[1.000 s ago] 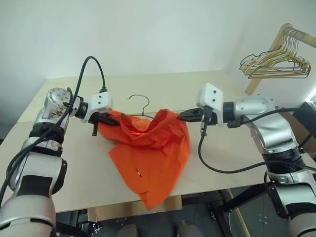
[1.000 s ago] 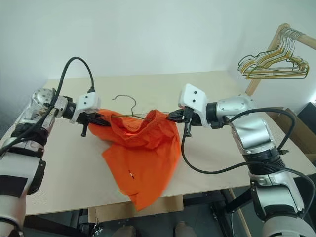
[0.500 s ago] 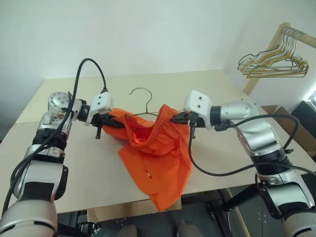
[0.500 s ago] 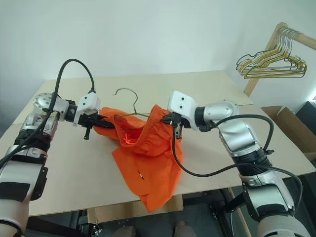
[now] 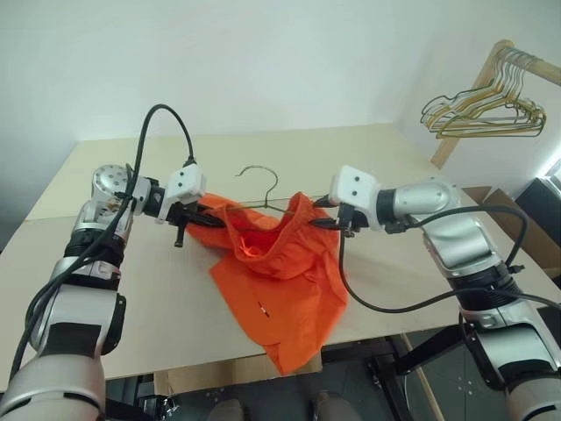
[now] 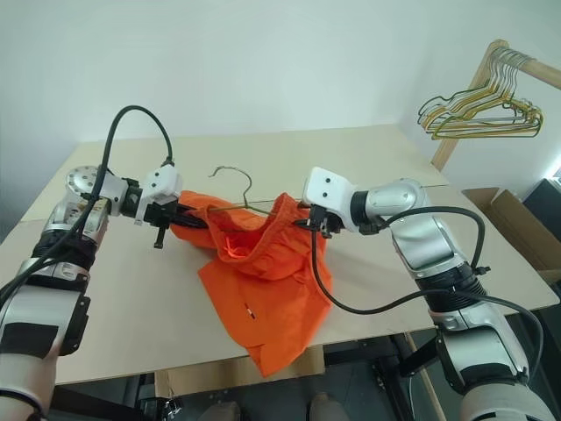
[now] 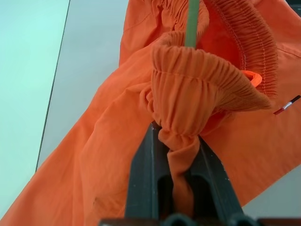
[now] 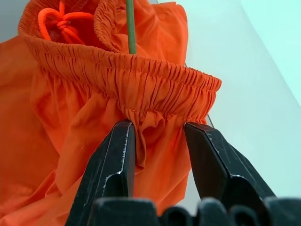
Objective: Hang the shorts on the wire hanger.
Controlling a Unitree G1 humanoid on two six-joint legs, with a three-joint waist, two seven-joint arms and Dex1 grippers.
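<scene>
Head stereo pair looks forward and down from above the arms, taking in the whole table (image 5: 368,145), both arms, and the hanger rack (image 5: 491,96) at the far right (right eye shifted slightly sideways, same scene). Left wrist cam sits very close behind the left gripper (image 7: 176,155), looking along its fingers into the shorts (image 7: 202,89). Right wrist cam likewise, behind the right gripper (image 8: 157,136). All four views share the waistband and the wire hanger (image 8: 130,26).
</scene>
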